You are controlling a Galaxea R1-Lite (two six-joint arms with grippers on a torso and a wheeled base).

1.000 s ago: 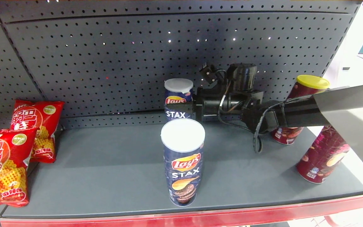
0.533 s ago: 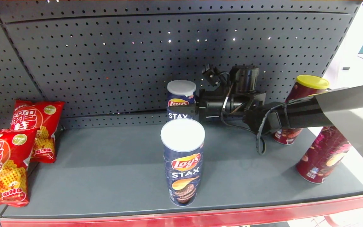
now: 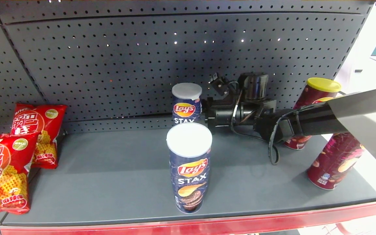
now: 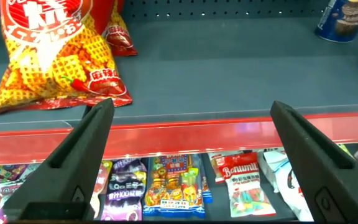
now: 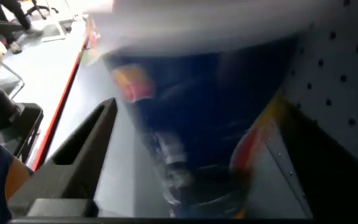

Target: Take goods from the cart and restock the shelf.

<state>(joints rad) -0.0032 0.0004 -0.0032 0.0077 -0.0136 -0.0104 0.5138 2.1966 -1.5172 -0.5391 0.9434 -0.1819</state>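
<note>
Stock on grey shelf (image 3: 109,169), placed against the front blue can (image 3: 189,169), which stands upright near the red front lip (image 3: 207,225), white lid on. Below that can's level, under the lip: my left gripper (image 4: 191,112), fingers spread wide and holding nothing, facing a lower row of sweet packets (image 4: 166,186). Level with the can, well to its left: a red snack bag (image 3: 2,169) at the shelf's end. Well to its right: a maroon can (image 3: 333,163), partly hidden by my right arm. Behind and left: a second red snack bag (image 3: 42,137). Straight behind the can, near the pegboard back panel (image 3: 109,65): a rear blue can (image 3: 185,103), upright on the shelf. My right gripper (image 3: 202,112) sits at it, jaws parted to either side, the one finger (image 5: 73,155) I can see clearly standing apart from its wall. Behind and far right: a maroon can with yellow lid (image 3: 308,107).
</note>
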